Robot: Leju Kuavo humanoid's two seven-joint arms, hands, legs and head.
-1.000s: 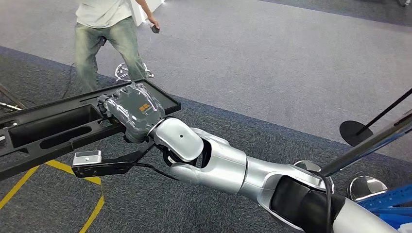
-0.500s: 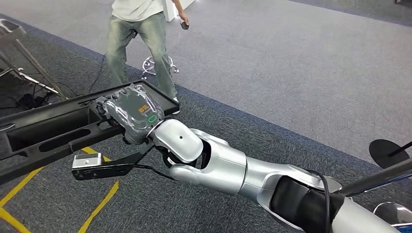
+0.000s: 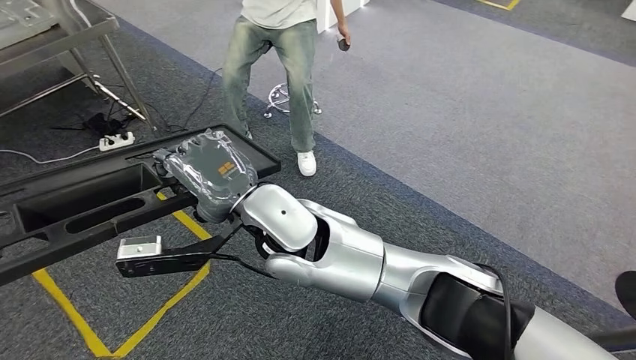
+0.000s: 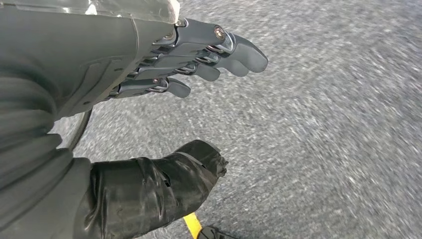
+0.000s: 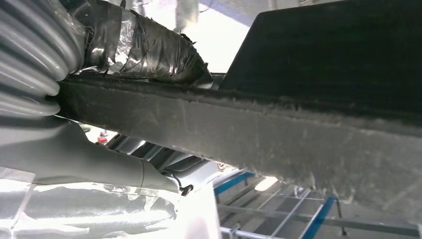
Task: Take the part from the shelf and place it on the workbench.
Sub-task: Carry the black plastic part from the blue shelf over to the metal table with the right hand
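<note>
The part [image 3: 82, 199] is a long black moulded piece with recesses, running from the left edge of the head view to its far end near the person's feet. My right hand [image 3: 211, 176], in a grey cover under clear film, grips it near that far end, and the silver right arm reaches in from the lower right. In the right wrist view the part's rough black edge [image 5: 298, 139] crosses the picture, with the taped thumb [image 5: 144, 50] pressed on it. My left hand [image 4: 199, 55] hangs over grey carpet, fingers straight and apart, holding nothing.
A person in jeans [image 3: 277, 60] stands just beyond the part, with a small dark object [image 3: 343, 45] in one hand. A metal table frame [image 3: 52, 30] is at the top left, and a power strip [image 3: 120, 139] and cables lie under it. Yellow tape [image 3: 150, 315] marks the carpet.
The whole picture has shifted: the camera has turned left, so the person and floor slide right and the table frame comes in. My right hand keeps its hold on the part.
</note>
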